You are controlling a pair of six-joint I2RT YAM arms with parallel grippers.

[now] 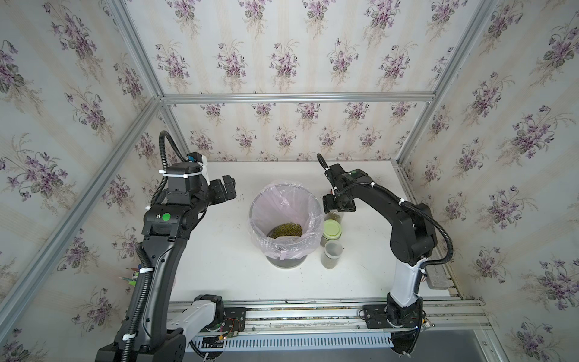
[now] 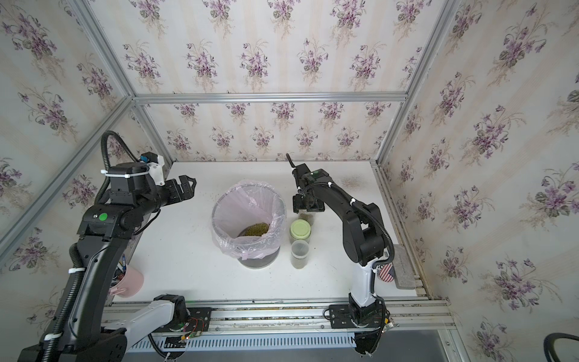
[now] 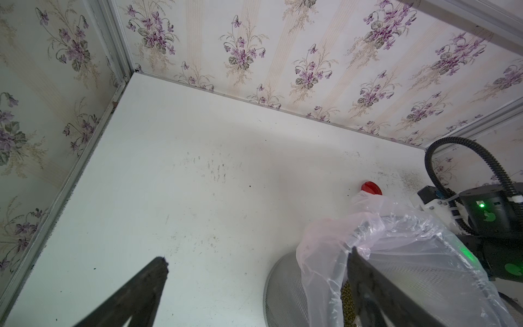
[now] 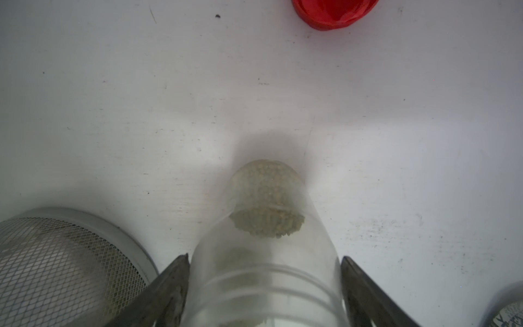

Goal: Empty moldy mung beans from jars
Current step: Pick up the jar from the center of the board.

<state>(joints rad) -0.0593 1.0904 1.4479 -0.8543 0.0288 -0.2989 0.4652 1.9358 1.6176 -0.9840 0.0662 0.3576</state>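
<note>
We list the left tool (image 1: 233, 188) spread wide and empty, and the right tool (image 4: 263, 257) straddling a standing jar (image 4: 266, 286) of mung beans (image 4: 267, 203), whether gripping we cannot tell.

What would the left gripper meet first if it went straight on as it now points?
Most likely the white table, beside the mesh bin. One of the left gripper's fingers overlaps the pink bag in the wrist view, so it might brush that first; depth is unclear.

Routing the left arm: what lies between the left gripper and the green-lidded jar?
The bag-lined bin stands between left gripper and green-lidded jar, shown in both top views.
</note>
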